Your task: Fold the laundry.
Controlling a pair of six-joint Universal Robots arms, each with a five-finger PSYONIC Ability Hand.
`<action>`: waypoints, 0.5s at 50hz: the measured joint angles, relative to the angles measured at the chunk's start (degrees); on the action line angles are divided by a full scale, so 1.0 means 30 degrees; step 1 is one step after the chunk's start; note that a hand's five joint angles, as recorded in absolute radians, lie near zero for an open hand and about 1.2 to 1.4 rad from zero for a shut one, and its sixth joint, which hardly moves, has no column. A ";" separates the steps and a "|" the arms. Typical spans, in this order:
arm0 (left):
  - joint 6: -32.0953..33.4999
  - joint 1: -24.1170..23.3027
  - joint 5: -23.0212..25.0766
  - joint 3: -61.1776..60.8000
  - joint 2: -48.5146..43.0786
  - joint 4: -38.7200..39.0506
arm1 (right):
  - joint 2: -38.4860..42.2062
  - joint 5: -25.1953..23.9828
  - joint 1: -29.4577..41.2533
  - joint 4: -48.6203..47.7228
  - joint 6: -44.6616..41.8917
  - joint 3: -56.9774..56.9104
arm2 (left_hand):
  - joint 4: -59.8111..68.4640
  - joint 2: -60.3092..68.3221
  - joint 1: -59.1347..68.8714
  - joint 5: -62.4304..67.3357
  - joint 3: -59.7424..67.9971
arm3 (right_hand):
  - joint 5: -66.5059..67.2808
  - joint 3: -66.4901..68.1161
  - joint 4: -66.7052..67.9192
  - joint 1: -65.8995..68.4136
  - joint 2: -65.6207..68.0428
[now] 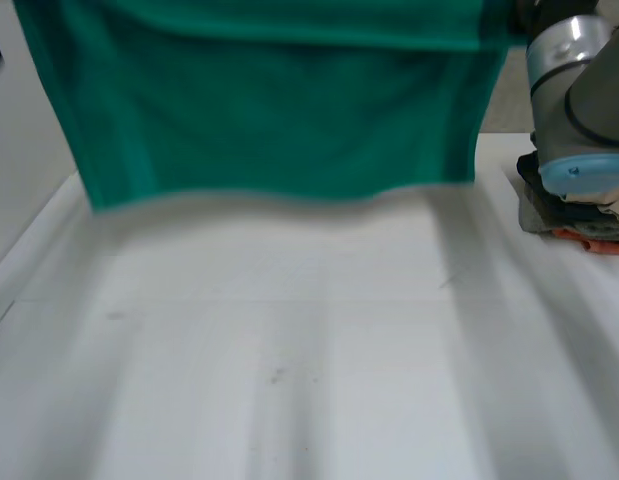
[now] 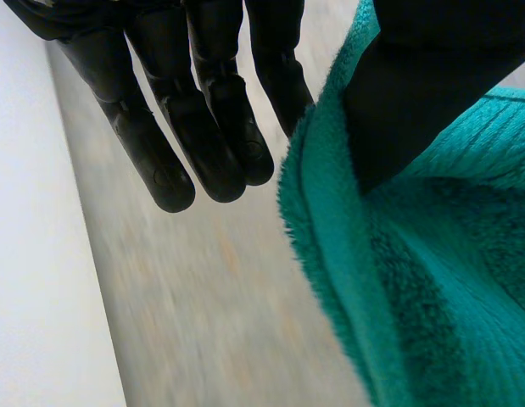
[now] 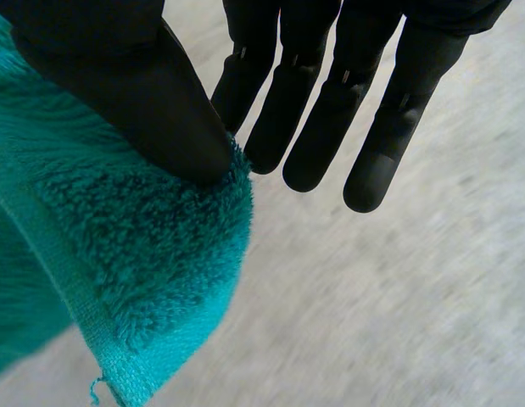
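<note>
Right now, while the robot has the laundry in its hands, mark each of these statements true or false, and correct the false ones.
1. The towel is green. True.
2. The towel lies spread flat on the table. False: it hangs held up, with its lower edge loose above the table.
3. The right hand has its thumb on a corner of the towel. True.
4. The left hand is curled into a fist. False: its fingers are straight, and its thumb presses on the towel's edge.
5. The table is white. True.
</note>
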 measured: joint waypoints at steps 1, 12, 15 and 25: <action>-0.0270 -0.0041 -0.0130 0.0037 0.0291 0.0499 | -0.0278 -0.0180 -0.0014 -0.0495 0.0301 0.0255 | 0.0000 0.0000 0.0000 0.0000 0.0000 | 0.0060 0.0000 0.0000 0.0000 0.0000; -0.0280 0.0161 0.0275 -0.5867 0.1550 -0.0317 | -0.1187 -0.1812 -0.0754 0.0610 0.0627 0.4892 | 0.0056 0.0006 0.0000 0.0000 0.0002 | 0.0087 0.0000 0.0005 0.0000 0.0000; 0.0078 0.0256 0.0404 -0.7965 0.1403 0.0056 | -0.0821 -0.2200 -0.0925 0.1635 0.0567 0.6042 | 0.0058 0.0011 0.0000 0.0000 0.0002 | 0.0089 0.0000 0.0003 0.0000 0.0000; 0.3524 0.0487 0.1470 -1.5372 -0.1369 0.4649 | 0.1401 -0.3515 -0.1369 0.3936 0.0176 1.0282 | 0.0018 -0.0032 -0.0038 -0.0026 -0.0046 | 0.0087 0.0000 0.0005 0.0000 0.0000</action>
